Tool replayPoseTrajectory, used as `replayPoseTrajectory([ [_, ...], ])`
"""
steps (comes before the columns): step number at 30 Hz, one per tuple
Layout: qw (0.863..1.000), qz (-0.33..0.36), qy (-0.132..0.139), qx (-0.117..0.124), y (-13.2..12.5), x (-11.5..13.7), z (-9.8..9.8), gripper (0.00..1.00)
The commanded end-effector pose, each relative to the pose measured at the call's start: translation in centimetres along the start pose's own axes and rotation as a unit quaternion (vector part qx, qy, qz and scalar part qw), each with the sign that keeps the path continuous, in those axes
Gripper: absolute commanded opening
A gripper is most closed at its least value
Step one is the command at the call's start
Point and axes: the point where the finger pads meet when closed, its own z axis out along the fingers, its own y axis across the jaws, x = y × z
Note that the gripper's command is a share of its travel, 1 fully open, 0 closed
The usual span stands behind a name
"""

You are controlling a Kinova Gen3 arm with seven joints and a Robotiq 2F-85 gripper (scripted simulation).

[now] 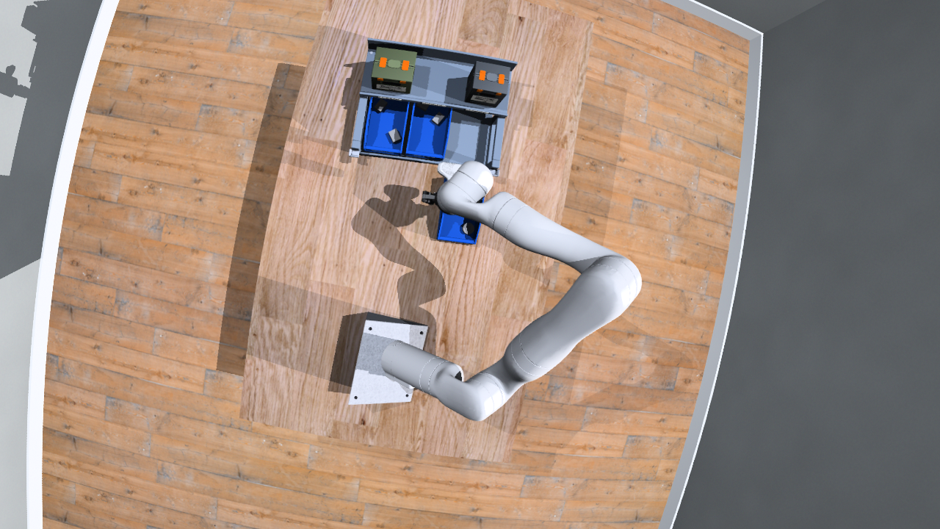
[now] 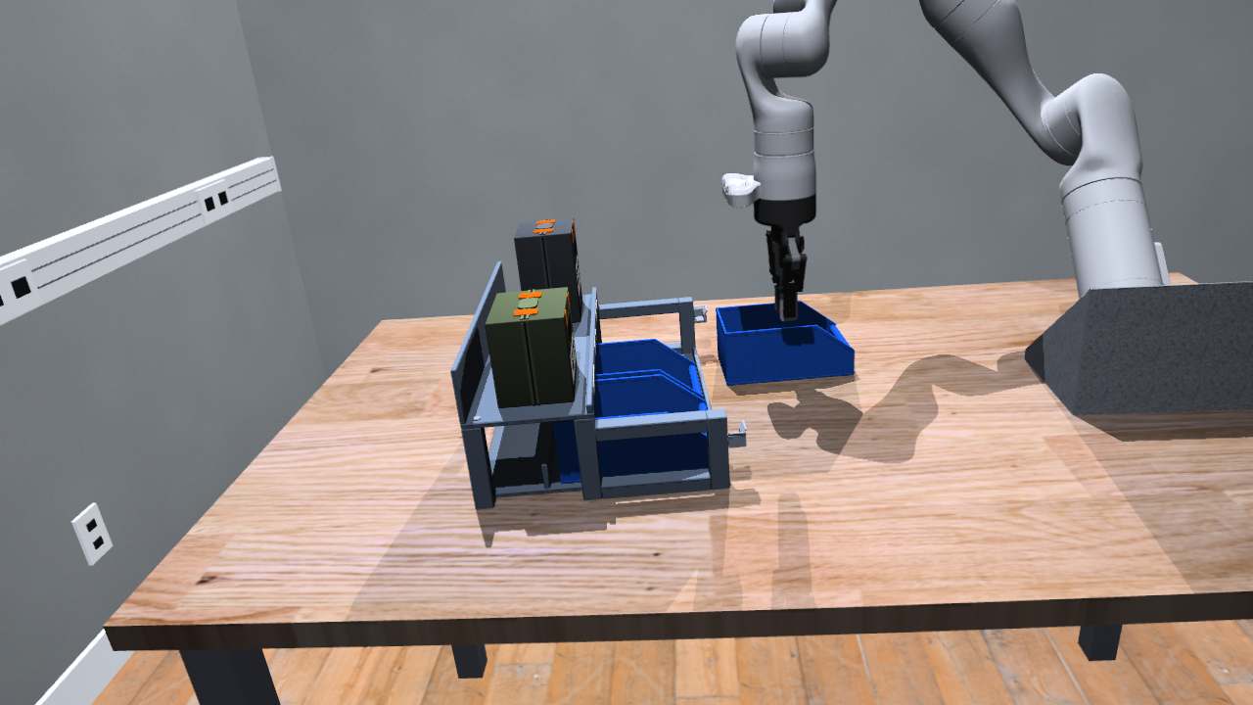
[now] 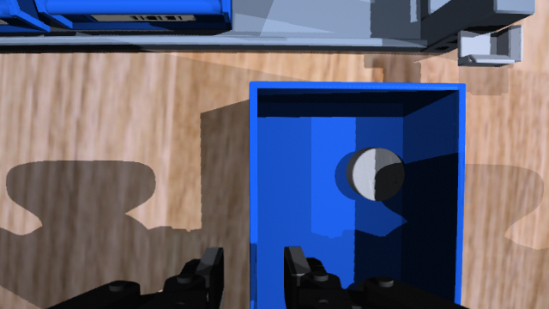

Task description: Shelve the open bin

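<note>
The open blue bin (image 1: 450, 234) (image 2: 784, 357) (image 3: 283, 172) stands upright on the table in front of the shelf gap (image 1: 469, 134) (image 3: 300, 19), its low front toward the robot base. A round grey part (image 3: 377, 173) lies inside its rear half; another part (image 1: 465, 228) shows near its front. My gripper (image 2: 787, 313) (image 3: 254, 269) points down, partly open, its fingers either side of the bin's left side wall in the wrist view, with space between them and the wall. Two blue bins (image 1: 386, 125) (image 1: 428, 133) with grey parts stand left of the gap on the shelf. The arm hides part of the table bin.
The shelf's front lip (image 3: 193, 41) runs just behind the table bin. The upper board (image 1: 437, 78) carries a green case (image 1: 393, 65) (image 2: 529, 351) and a dark grey case (image 1: 490, 78) (image 2: 544, 258). A side post with a small bracket (image 3: 490, 47) stands right of the gap.
</note>
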Motion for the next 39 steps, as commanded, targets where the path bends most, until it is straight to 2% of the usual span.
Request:
replayPoseTrajectory([
  [1, 1.000, 0.000, 0.001, 0.000, 0.0, 0.1, -0.1, 0.35],
  [3, 1.000, 0.000, 0.001, 0.000, 0.0, 0.1, -0.1, 0.35],
  [8, 1.000, 0.000, 0.001, 0.000, 0.0, 0.1, -5.6, 0.35],
  [20, 1.000, 0.000, 0.001, 0.000, 0.0, 0.1, -5.6, 0.35],
  [25, 1.000, 0.000, 0.001, 0.000, 0.0, 0.1, -6.9, 0.35],
  [39, 1.000, 0.000, 0.001, 0.000, 0.0, 0.1, -6.5, 0.35],
])
